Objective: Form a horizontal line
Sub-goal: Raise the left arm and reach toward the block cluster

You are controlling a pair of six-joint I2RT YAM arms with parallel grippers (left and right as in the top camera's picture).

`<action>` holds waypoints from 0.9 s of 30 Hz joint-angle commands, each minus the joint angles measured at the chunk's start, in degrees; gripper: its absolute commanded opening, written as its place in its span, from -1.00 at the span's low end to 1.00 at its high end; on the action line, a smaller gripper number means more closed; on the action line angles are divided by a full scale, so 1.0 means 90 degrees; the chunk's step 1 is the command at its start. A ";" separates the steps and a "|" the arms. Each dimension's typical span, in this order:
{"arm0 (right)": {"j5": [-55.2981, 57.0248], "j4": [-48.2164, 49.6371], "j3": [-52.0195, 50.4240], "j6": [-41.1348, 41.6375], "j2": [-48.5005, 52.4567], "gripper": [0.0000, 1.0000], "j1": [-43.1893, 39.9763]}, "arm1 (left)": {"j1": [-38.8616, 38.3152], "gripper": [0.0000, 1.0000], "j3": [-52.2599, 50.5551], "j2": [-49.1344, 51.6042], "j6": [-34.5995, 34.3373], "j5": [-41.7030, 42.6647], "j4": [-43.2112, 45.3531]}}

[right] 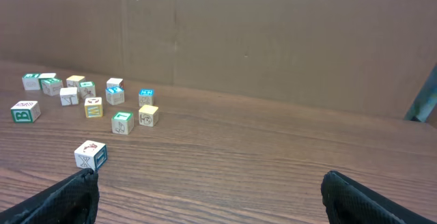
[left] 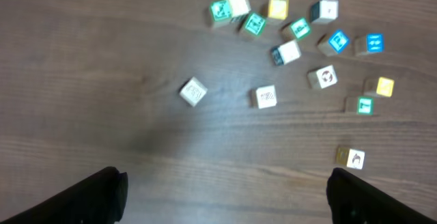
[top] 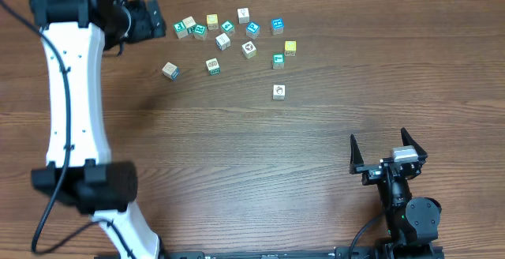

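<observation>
Wooden table [top: 237,148] carries everything. At far left my left jaws stand wide and empty, just beside the row of cubes [top: 189,24]: three touching, not quite straight. To its right, loose cubes [top: 249,49] lie scattered. My right jaws, near right, are wide and hold nothing.

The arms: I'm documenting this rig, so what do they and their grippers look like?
Left arm: white shells, black joints, a black cable alongside. Right arm: black, with a silver block at its wrist. The left gripper and right gripper have black fingers.
</observation>
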 commanded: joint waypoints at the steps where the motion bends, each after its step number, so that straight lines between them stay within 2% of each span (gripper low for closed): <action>1: -0.0036 0.0039 -0.0068 -0.0022 -0.0061 1.00 -0.0041 | -0.0272 1.00 0.1027 0.0865 0.0187 0.0056 -0.0374; 9: -0.0036 0.0039 -0.0068 -0.0022 -0.0061 1.00 -0.0041 | -0.0806 1.00 0.1054 0.2028 0.0114 0.0277 -0.0029; 19: -0.0036 0.0039 -0.0068 -0.0024 -0.0061 1.00 -0.0041 | -0.1146 1.00 0.1049 0.2868 -0.0607 -0.0015 -0.0153; 24: -0.0036 0.0039 -0.0068 -0.0024 -0.0061 1.00 -0.0041 | -0.1236 0.92 0.0923 0.3055 -0.0979 -0.0260 -0.0063; 27: -0.0036 0.0039 -0.0068 -0.0022 -0.0061 1.00 -0.0041 | -0.1280 0.74 0.0712 0.3067 -0.1020 -0.0262 0.0189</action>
